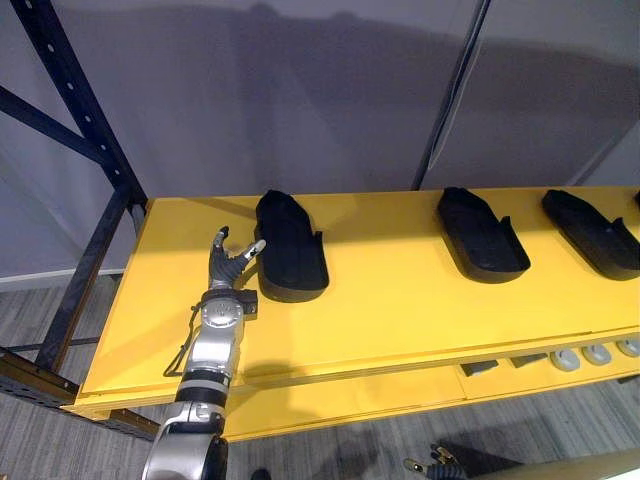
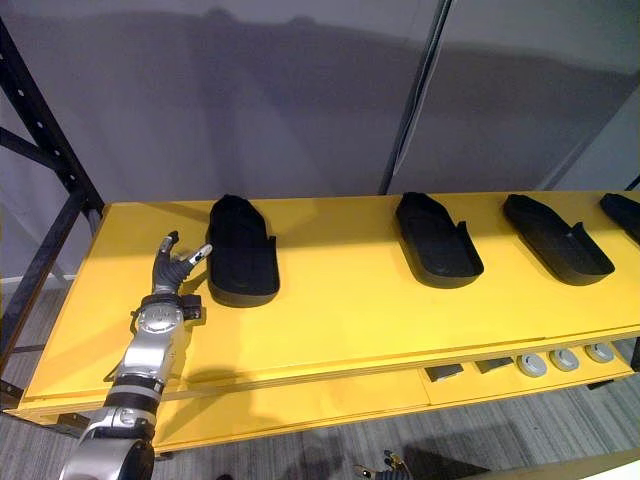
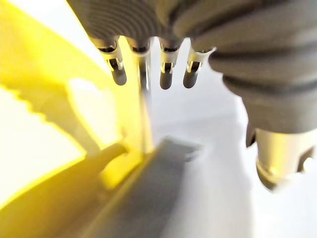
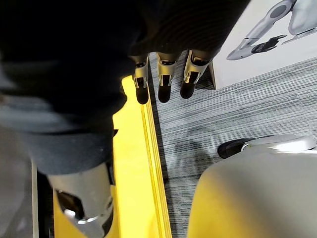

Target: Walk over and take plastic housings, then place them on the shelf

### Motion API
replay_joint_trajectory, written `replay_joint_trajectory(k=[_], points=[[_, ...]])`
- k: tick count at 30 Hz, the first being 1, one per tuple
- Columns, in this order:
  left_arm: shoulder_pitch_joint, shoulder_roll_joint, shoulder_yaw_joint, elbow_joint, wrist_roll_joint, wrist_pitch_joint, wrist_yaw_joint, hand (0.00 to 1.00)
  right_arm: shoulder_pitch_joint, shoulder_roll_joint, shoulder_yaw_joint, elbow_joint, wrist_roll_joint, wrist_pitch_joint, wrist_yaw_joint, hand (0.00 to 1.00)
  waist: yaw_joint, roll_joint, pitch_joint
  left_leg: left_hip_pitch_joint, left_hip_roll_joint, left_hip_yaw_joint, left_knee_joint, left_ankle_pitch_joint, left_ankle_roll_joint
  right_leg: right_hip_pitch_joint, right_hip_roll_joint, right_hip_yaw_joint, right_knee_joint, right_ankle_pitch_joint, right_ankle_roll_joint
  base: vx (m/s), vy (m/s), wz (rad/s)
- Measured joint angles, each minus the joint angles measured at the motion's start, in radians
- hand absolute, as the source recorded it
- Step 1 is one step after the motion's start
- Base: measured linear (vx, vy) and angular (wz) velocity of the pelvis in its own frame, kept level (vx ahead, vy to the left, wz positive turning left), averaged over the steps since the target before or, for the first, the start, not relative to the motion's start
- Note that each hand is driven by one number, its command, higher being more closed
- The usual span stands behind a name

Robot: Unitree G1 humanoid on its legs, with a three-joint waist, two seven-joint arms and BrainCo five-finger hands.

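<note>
Left hand (image 1: 226,268) is held spread and empty just beside the shelved leftmost plastic housing (image 1: 290,250); placement is judged complete, clean withdrawal required next.

Four housings (image 2: 240,250) (image 2: 435,240) (image 2: 555,238) (image 2: 625,213) sit on one yellow shelf (image 2: 330,320), the fourth cut off by the view's edge. The lower level holds three grey discs (image 2: 532,365) (image 2: 565,359) (image 2: 600,352) and two dark blocks (image 2: 443,372) (image 2: 492,366).
</note>
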State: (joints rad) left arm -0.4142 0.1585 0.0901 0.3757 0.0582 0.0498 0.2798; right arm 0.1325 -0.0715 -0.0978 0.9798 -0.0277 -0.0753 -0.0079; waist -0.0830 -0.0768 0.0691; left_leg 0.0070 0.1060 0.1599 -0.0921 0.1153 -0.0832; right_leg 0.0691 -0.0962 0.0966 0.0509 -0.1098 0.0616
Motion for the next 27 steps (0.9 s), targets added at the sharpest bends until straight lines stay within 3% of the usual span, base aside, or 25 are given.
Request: replay_joint_trajectory(k=[5, 12, 13, 19, 23, 27], points=[[0.044, -0.041, -0.005, -0.087, -0.029, -0.020, 0.002, 0.00, -0.002, 0.001, 0.000, -0.008, 0.000, 0.010, 0.000, 0.00, 0.005, 0.002, 0.001, 0.019, 0.001, -0.003, 0.001, 0.000, 0.000, 0.033, 0.002, -0.011, -0.009, 0.000, 0.000, 0.06, -0.014, 0.06], [0.212, -0.076, -0.119, -0.455, -0.028, -0.082, -0.005, 0.00, 0.011, 0.001, 0.000, -0.031, 0.001, 0.010, 0.000, 0.00, 0.019, 0.011, 0.002, 0.020, 0.010, -0.004, 0.004, 0.005, -0.003, 0.033, 0.009, -0.013, 0.007, 0.000, 0.000, -0.01, -0.004, 0.02], [0.262, -0.079, -0.152, -0.521, -0.010, -0.097, -0.012, 1.00, 0.027, 0.000, 0.000, -0.048, 0.001, 0.009, -0.001, 0.00, 0.025, 0.015, 0.001, 0.020, 0.013, -0.002, 0.003, 0.004, -0.004, 0.031, 0.011, -0.005, 0.011, -0.001, -0.001, -0.08, 0.003, -0.04], [0.529, -0.104, -0.308, -0.680, 0.097, -0.160, -0.079, 1.00, 0.080, -0.012, 0.000, -0.067, 0.001, 0.007, -0.002, 0.00, 0.052, 0.037, -0.007, 0.020, 0.016, 0.004, 0.000, -0.007, -0.008, 0.009, 0.014, -0.002, 0.032, -0.014, 0.011, -0.11, 0.001, -0.01], [0.619, -0.104, -0.392, -0.681, 0.183, -0.173, -0.121, 1.00, 0.112, -0.010, 0.000, -0.092, 0.001, -0.007, -0.009, 0.00, 0.068, 0.034, -0.011, 0.012, 0.016, 0.007, 0.000, -0.006, -0.006, 0.000, 0.013, -0.003, 0.033, -0.016, 0.017, -0.04, 0.002, 0.00], [0.621, -0.108, -0.409, -0.629, 0.246, -0.180, -0.140, 1.00, 0.116, -0.007, 0.001, -0.103, 0.000, -0.007, -0.014, 0.00, 0.073, 0.033, -0.017, 0.010, 0.014, 0.006, 0.000, -0.001, -0.002, 0.001, 0.010, -0.007, 0.032, -0.016, 0.017, 0.01, 0.000, 0.01]])
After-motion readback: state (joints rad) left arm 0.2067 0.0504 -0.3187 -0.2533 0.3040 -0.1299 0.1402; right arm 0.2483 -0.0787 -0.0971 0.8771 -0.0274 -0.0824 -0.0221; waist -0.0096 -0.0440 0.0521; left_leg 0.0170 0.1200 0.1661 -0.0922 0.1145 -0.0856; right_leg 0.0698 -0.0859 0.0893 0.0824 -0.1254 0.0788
